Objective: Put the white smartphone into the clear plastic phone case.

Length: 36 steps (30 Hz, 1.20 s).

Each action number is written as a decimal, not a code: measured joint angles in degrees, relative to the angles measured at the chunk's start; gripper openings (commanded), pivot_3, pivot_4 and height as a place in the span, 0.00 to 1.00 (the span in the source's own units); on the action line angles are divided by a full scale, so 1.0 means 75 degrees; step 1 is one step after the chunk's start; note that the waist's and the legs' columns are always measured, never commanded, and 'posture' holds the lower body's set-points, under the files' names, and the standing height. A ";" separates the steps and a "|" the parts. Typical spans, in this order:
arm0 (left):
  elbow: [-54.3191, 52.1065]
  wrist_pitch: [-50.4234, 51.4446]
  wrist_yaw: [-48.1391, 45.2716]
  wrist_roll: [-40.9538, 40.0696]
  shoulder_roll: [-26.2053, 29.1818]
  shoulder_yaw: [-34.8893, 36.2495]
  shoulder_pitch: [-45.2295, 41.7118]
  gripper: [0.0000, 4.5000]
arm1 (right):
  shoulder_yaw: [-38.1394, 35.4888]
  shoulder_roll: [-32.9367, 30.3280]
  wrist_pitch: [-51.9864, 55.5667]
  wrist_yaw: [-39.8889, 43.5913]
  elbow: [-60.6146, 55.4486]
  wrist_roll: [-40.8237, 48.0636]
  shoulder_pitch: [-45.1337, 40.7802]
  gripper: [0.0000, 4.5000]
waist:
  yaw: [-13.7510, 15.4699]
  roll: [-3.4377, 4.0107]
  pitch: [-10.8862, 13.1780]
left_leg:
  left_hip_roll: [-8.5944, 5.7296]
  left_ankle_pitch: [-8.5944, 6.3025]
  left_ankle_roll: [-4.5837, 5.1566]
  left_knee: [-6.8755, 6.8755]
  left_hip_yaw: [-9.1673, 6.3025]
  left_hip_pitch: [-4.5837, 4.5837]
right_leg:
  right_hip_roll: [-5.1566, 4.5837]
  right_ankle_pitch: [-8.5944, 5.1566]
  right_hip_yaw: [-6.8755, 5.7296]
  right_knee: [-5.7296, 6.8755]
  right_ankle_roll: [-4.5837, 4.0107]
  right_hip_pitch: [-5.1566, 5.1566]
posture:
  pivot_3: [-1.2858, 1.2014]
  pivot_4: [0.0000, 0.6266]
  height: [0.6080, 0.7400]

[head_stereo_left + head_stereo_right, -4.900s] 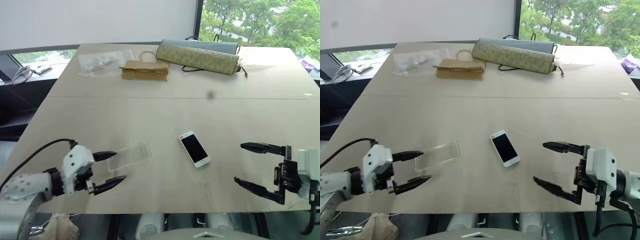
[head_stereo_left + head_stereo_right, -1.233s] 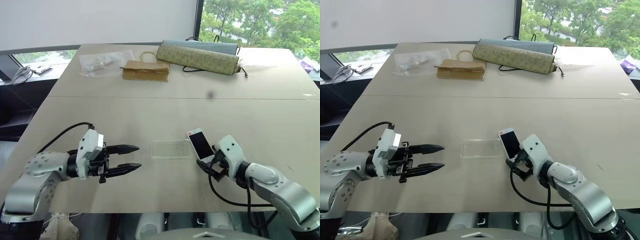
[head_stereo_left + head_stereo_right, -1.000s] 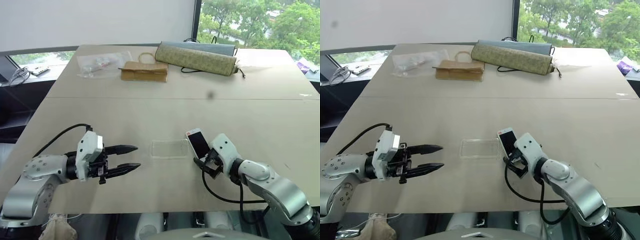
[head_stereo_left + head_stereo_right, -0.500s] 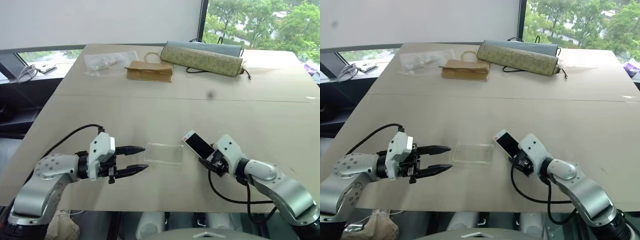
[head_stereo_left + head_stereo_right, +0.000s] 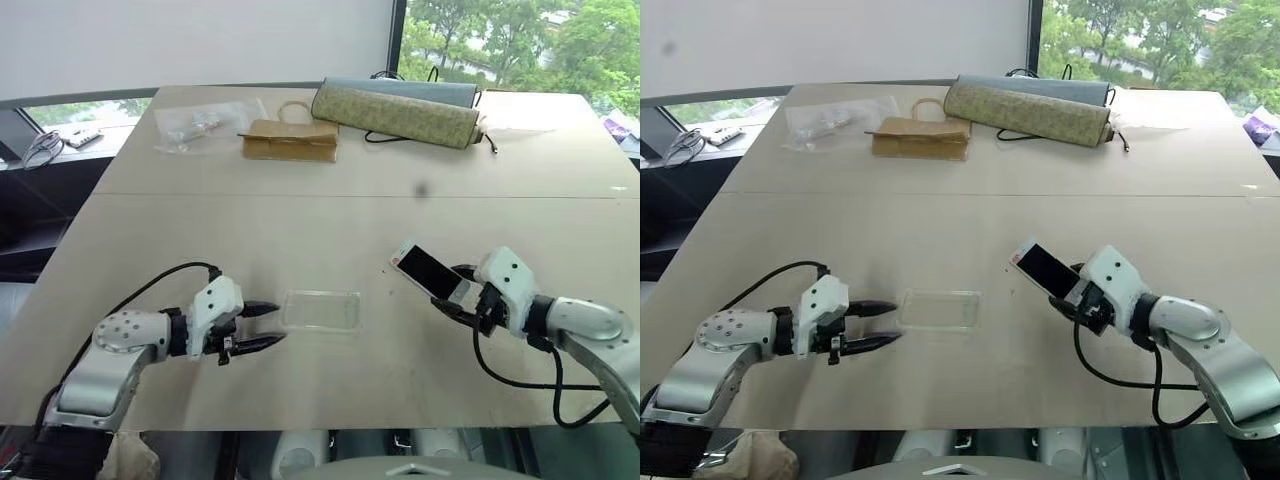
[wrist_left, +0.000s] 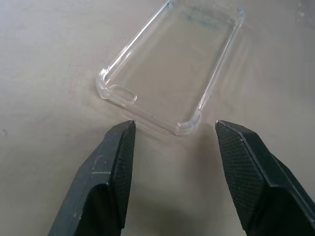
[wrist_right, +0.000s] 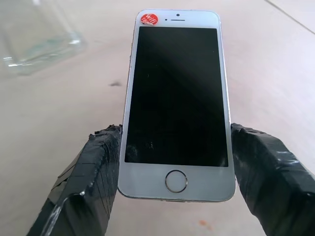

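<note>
Right claw (image 7: 174, 147) is clamped across the long edges of the white smartphone with black screen, round home button and small red mark (image 5: 428, 272), near the button end. Compared with a second ago, the phone has been carried up and off toward the robot's right; it now hangs clear of the pale wooden desk (image 5: 330, 220), screen up and tilted, with its red-marked end pointing toward the case. It is further from the case than it was.

Left claw (image 5: 256, 327) stands with its fingers apart and holds nothing. Over the same second it has come down and forward, so that its fingertips (image 6: 125, 132) now sit just short of the near end of the clear plastic phone case, a thin transparent shell with rounded corners and a low rim (image 5: 321, 311). No contact with the case can be confirmed.

Judgement: the left arm appears to be positioning to steady the case while the right readies the phone for insertion. Insertion has not begun.

Containers: the case lies flat on the desk, open side up, and is empty. At the far edge lie a crinkled clear plastic bag with small items inside (image 5: 205, 124), a flat brown paper bag with handles (image 5: 288, 138) whose contents cannot be told, and a patterned olive fabric roll (image 5: 396, 115).
</note>
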 measured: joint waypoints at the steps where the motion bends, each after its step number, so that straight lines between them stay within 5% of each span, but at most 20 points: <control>1: 0.0058 -0.0089 -0.0004 0.0046 -0.0001 -0.0058 -0.0059 0.59 | -0.0006 -0.0026 -0.0016 0.0108 -0.0013 0.0049 -0.0047 0.66 | 0.0007 0.0000 0.0000 | 0.0000 0.0000 0.0000 0.0002 0.0000 0.0000 | -0.0001 -0.0002 -0.0001 0.0000 -0.0001 0.0000 | 0.52 0.24 1.00; 10: 0.1478 -0.0702 -0.0618 0.0040 0.0414 -0.0049 -0.0836 0.59 | -0.0196 -0.0184 -0.0029 0.0487 -0.0102 0.0269 -0.0102 0.66 | -0.0014 0.0002 0.0002 | 0.0002 0.0001 0.0000 0.0010 0.0007 0.0003 | -0.0026 -0.0016 -0.0015 0.0008 -0.0025 -0.0003 | 0.52 0.24 1.00; 13: 0.2021 -0.0949 -0.0755 0.0162 0.0434 -0.0094 -0.1226 0.41 | -0.0216 -0.0187 -0.0043 0.0493 -0.0103 0.0263 -0.0103 0.66 | -0.0006 0.0003 0.0002 | 0.0002 0.0001 0.0000 0.0008 0.0008 0.0001 | -0.0003 -0.0008 -0.0020 0.0008 -0.0035 -0.0004 | 0.52 0.24 1.00; 17: 0.2414 -0.1180 -0.0819 0.0282 0.0372 -0.0231 -0.1588 0.00 | -0.0220 -0.0186 -0.0072 0.0462 -0.0104 0.0249 -0.0103 0.66 | -0.0002 0.0003 0.0002 | -0.0003 0.0001 0.0000 0.0008 0.0020 -0.0001 | -0.0005 0.0014 -0.0014 0.0005 -0.0018 -0.0003 | 0.52 0.24 1.00; 25: 0.2523 -0.1356 -0.1035 0.0455 0.0154 -0.0560 -0.1918 0.00 | -0.0341 -0.0224 -0.0073 0.0494 -0.0202 0.0265 -0.0074 0.66 | 0.0020 0.0005 0.0001 | -0.0006 0.0001 0.0001 0.0012 0.0021 0.0001 | -0.0007 0.0014 -0.0013 0.0007 -0.0017 -0.0001 | 0.52 0.24 1.00; 36: 0.0856 0.0032 -0.0781 0.0358 -0.0565 -0.1498 -0.1823 0.00 | -0.0660 -0.0515 -0.0073 0.0759 -0.0231 0.0400 -0.0053 0.66 | 0.0001 0.0003 0.0001 | -0.0003 0.0001 0.0000 0.0020 0.0012 0.0000 | 0.0005 0.0014 0.0002 0.0012 -0.0014 0.0002 | 0.52 0.24 1.00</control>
